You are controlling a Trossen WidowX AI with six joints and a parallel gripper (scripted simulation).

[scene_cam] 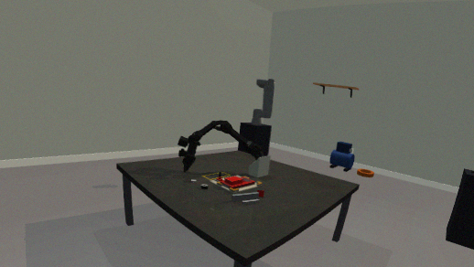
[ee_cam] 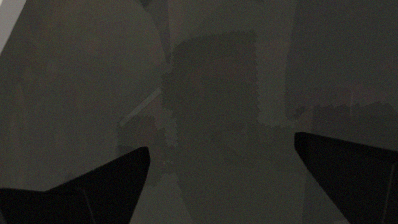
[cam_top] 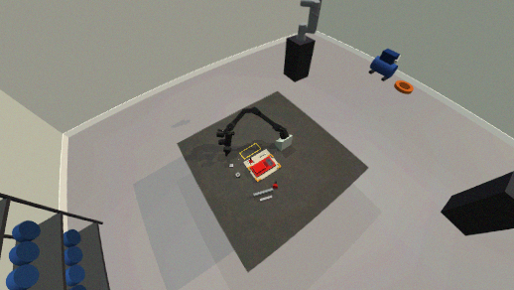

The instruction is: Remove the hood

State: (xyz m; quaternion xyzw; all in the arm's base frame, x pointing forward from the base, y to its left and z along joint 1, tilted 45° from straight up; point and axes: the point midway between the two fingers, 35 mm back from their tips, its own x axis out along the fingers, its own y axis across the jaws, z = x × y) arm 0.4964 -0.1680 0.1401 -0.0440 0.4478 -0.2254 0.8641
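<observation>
Claw [scene_cam: 186, 167] wide, empty, over bare counter [scene_cam: 293, 192] beside car [scene_cam: 235, 181]; centre over hood, descend straight before closing.

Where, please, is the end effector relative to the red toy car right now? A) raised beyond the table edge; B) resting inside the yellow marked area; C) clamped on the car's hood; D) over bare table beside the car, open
D: the end effector hangs open over dark table to one side of the car, holding nothing; the wrist view shows only table between its fingers.
</observation>
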